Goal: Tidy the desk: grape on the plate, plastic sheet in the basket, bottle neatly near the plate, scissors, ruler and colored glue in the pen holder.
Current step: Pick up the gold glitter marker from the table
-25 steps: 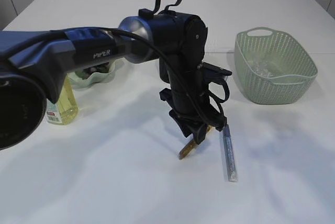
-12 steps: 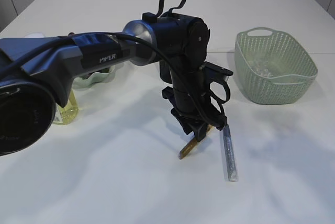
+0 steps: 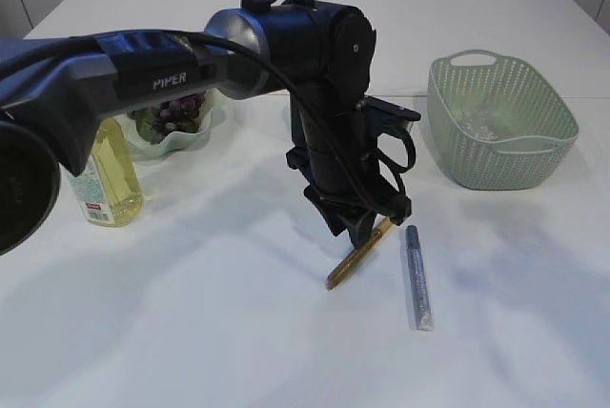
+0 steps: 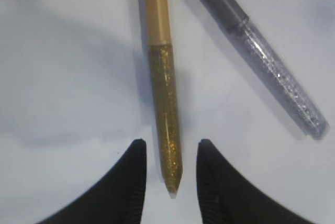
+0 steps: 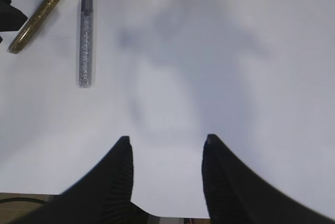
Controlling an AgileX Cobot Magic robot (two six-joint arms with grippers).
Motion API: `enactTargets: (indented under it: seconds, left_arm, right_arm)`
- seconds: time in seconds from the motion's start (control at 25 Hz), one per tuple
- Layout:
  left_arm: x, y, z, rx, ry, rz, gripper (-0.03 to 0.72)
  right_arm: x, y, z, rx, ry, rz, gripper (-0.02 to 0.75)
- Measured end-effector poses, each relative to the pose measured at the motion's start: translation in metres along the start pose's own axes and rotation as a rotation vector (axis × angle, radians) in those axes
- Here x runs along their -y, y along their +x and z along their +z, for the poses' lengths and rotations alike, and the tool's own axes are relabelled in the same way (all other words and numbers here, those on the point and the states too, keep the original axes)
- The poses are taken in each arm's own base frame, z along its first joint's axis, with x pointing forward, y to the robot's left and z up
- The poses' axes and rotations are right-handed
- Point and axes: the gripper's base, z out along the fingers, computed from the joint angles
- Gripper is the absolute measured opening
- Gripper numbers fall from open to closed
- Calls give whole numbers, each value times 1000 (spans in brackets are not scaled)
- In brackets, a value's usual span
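Presently, the left gripper [image 4: 171,169] is held with jaws spread astride the gold glue [image 4: 163,88] tip at lower centre, tabletop beneath. Right jaws are spread, empty. If closed near the tapered tip, the glue could be squeezed out sideways.

Glittery clear-plastic gold glue pen [image 4: 163,93]

Bright, even light; soft shadows
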Motion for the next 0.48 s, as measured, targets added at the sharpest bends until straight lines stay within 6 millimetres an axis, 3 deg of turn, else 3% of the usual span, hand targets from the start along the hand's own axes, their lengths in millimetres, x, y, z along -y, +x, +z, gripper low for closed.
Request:
enactTargets:
  seconds: [0.48]
  left_arm:
    - [11,7,6,-33,-11,-6,239]
  right_arm:
    - [0,0,0,5,-1,0,351]
